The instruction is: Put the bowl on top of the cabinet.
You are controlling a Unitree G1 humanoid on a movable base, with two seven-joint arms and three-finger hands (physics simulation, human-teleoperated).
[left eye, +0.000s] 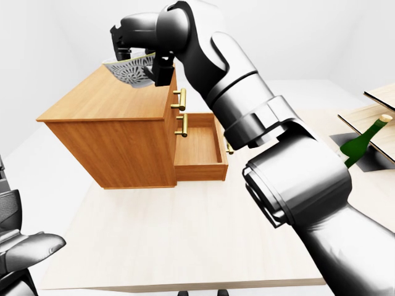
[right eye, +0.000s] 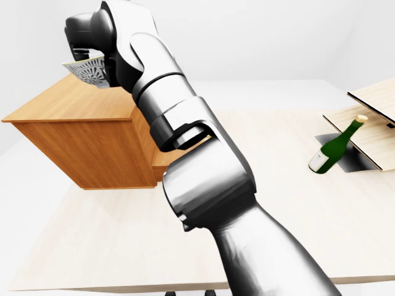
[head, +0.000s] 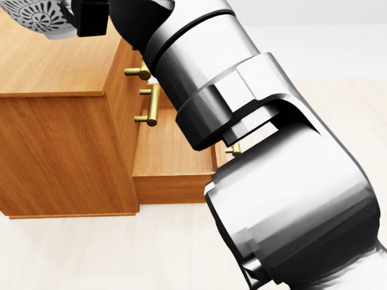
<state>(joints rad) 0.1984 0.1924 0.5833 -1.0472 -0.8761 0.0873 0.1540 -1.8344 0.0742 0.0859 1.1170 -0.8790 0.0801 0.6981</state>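
Note:
A grey patterned bowl (left eye: 131, 71) hangs tilted just above the top of the wooden cabinet (left eye: 108, 98), near its far right corner in the left-eye view. My right hand (left eye: 139, 52) is shut on the bowl's rim, with the arm stretched across the table. The bowl (head: 37, 18) shows at the top left of the head view, and the bowl (right eye: 89, 71) also appears beside the arm in the right-eye view. Whether it touches the top I cannot tell. My left hand (left eye: 28, 250) rests low at the bottom left, its fingers loosely open and holding nothing.
The cabinet's lower drawer (left eye: 197, 148) stands pulled out, with brass handles (left eye: 180, 98) above it. A green bottle (right eye: 333, 148) leans at the right by wooden boards (right eye: 376, 117). The cabinet stands on a pale table (left eye: 185, 240).

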